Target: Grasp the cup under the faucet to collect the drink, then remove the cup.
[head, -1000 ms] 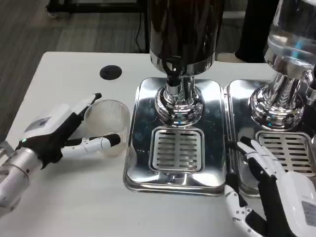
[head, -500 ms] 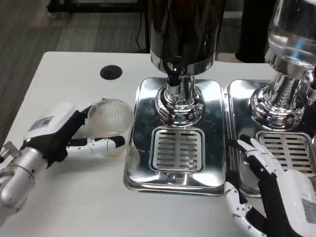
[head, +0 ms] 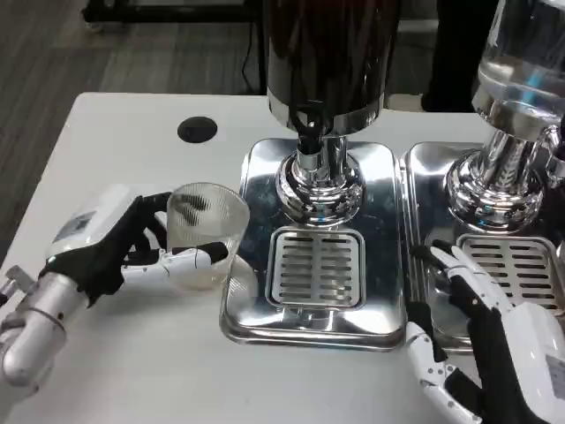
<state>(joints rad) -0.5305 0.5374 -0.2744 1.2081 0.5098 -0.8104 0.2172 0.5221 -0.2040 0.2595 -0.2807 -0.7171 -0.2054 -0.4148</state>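
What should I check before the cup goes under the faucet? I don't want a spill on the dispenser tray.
1. Left hand grips the clear plastic cup: ok, fingers wrap both sides.
2. Cup upright, mouth up: ok.
3. Cup under the faucet: not ok, it sits left of the drip grate, at the tray's edge.
4. Drip grate bare to take the cup: ok.
5. Right hand clear of the path: ok, it is open over the neighbouring tray.
6. Cup empty: cannot tell for certain, though no liquid shows.
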